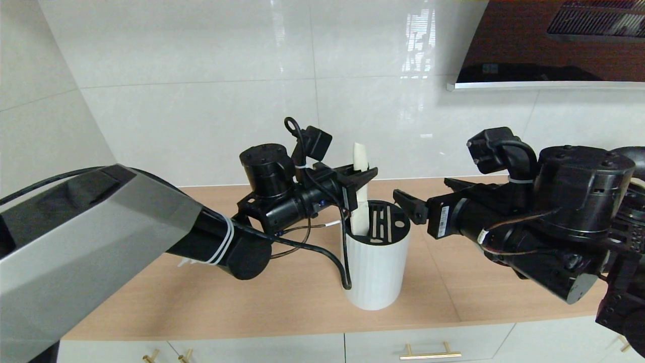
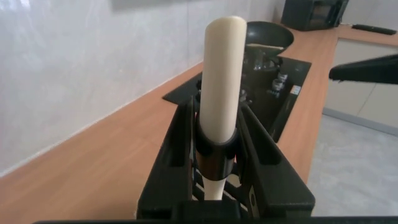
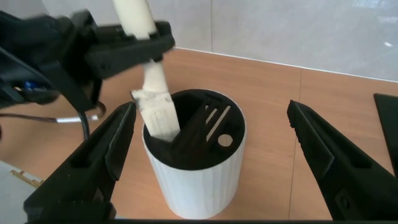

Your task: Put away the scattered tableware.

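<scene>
A white ribbed knife holder (image 1: 378, 267) with a black slotted top stands on the wooden counter (image 1: 282, 297). My left gripper (image 1: 360, 182) is just above it, shut on the cream handle of a knife (image 1: 360, 157). The knife is nearly upright, its pale blade (image 3: 157, 117) partly down in a slot at the holder's (image 3: 196, 168) edge. The left wrist view shows the handle (image 2: 221, 68) clamped in the left gripper (image 2: 217, 146). My right gripper (image 1: 418, 201) hovers open just right of the holder, its fingers straddling it in the right wrist view (image 3: 211, 109), holding nothing.
A tiled wall runs close behind the counter. A dark range hood (image 1: 554, 45) hangs at the upper right. A black cooktop (image 2: 273, 71) with a pan (image 2: 267, 34) lies further along. The left arm's cable (image 1: 332, 257) droops beside the holder. Drawers with gold handles (image 1: 428, 351) sit below.
</scene>
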